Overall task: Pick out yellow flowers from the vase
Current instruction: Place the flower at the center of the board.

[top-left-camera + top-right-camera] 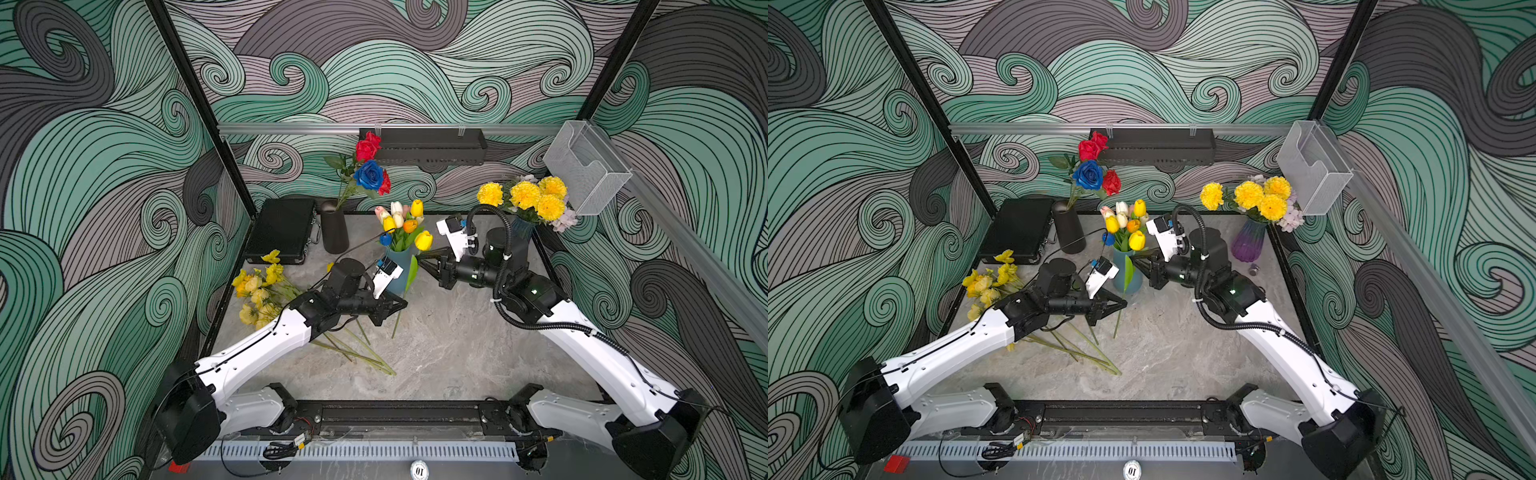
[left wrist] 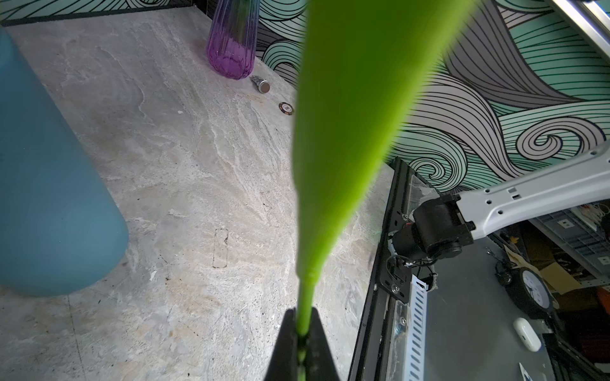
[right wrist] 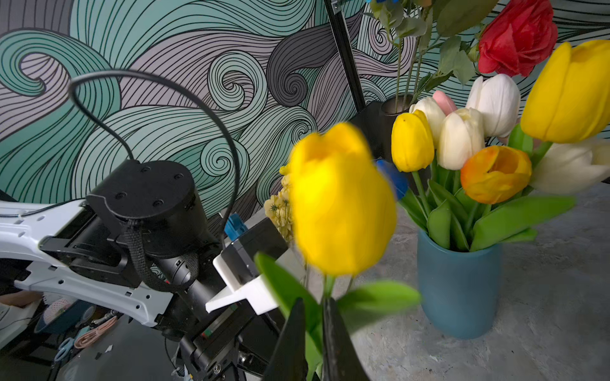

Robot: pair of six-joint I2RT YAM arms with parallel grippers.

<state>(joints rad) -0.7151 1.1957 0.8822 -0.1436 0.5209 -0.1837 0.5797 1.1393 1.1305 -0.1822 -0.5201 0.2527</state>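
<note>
A yellow tulip (image 1: 424, 241) (image 1: 1137, 240) (image 3: 343, 204) hangs outside the blue vase (image 1: 401, 284) (image 1: 1120, 284) (image 3: 458, 287), between my two grippers. My left gripper (image 1: 401, 305) (image 1: 1121, 303) (image 2: 303, 326) is shut on the lower part of its green stem (image 2: 305, 297), beside the vase. My right gripper (image 1: 419, 258) (image 1: 1136, 262) (image 3: 313, 313) sits just under the bloom, its jaws slightly apart around stem and leaf. Other yellow tulips (image 1: 417, 208) (image 3: 412, 142) stand in the vase among white, pink and orange ones. Several yellow flowers (image 1: 259, 286) (image 1: 988, 282) lie on the table at the left.
A purple vase (image 1: 1248, 241) (image 2: 232, 43) with yellow pompom blooms (image 1: 525, 195) stands back right. A black vase (image 1: 334, 228) holds red and blue roses, next to a black case (image 1: 282, 230). A small metal part (image 2: 260, 84) and a round chip (image 2: 286, 107) lie near the purple vase.
</note>
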